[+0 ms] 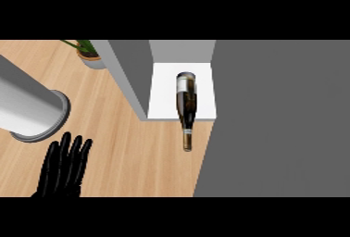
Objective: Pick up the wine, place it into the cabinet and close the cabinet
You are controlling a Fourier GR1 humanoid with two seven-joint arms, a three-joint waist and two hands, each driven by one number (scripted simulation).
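Observation:
The wine bottle [185,104] is dark with a pale band near its base. It lies on its side on the cabinet's white floor [164,92], base toward the back, and its neck sticks out past the front edge over the wooden counter. A grey side wall [130,78] bounds the cabinet on the left. A broad dark grey panel [280,120], apparently the cabinet door, covers the whole right side. My left hand [64,166] rests open at the lower left, fingers straight and pointing up, well apart from the bottle. My right hand does not show.
A large light grey cylinder [27,109] slants in from the left edge above my left hand. A potted plant [89,55] stands at the back, left of the cabinet wall. Bare wooden counter [137,152] lies between my hand and the bottle's neck.

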